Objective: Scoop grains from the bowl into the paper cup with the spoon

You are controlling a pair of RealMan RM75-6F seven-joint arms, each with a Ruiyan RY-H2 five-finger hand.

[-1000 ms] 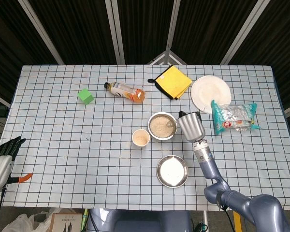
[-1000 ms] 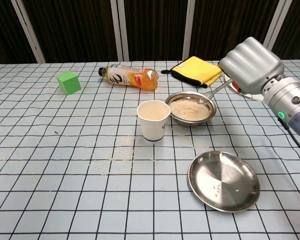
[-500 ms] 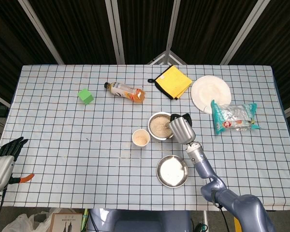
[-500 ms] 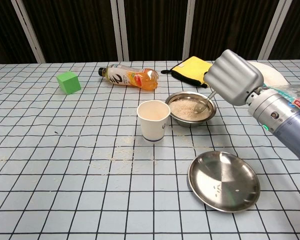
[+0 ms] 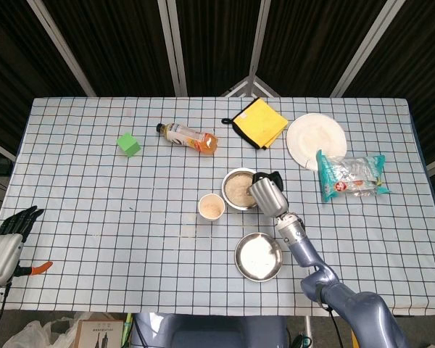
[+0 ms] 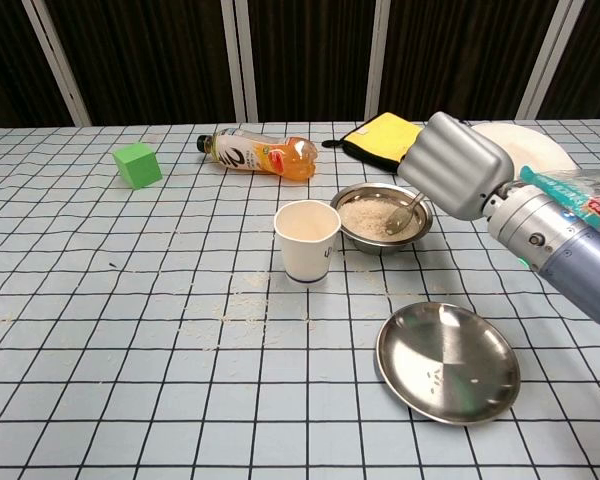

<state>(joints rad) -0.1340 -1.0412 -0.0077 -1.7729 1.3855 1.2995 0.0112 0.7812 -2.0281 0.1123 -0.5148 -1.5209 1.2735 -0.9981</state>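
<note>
Since the earlier frames the right hand [image 6: 460, 165] has swung from the right of the chest frame in toward its centre and dipped lower, so the spoon [image 6: 406, 212] now sits with its tip down in the grains instead of at the bowl's far rim. Judgement: the scoop stroke is in progress; nothing has been lifted toward the cup yet on this pass.

Near to far, chest view: empty steel plate [image 6: 448, 362] at lower right, apart from everything. Scattered grains on the surface [image 6: 130, 300] just in front of the paper cup [image 6: 307, 240]. Cup stands upright, just left of the bowl [image 6: 365, 192]; the head view shows grains already inside it. Bowl holds a pale bed of grains.

Right hand: fingers curled tight around the spoon handle, hovering over the bowl's right rim; contact with the rim cannot be told.

Left hand [image 5: 6, 243], lower left of the head view: fingers apart, holding nothing, well away from the work.
</note>
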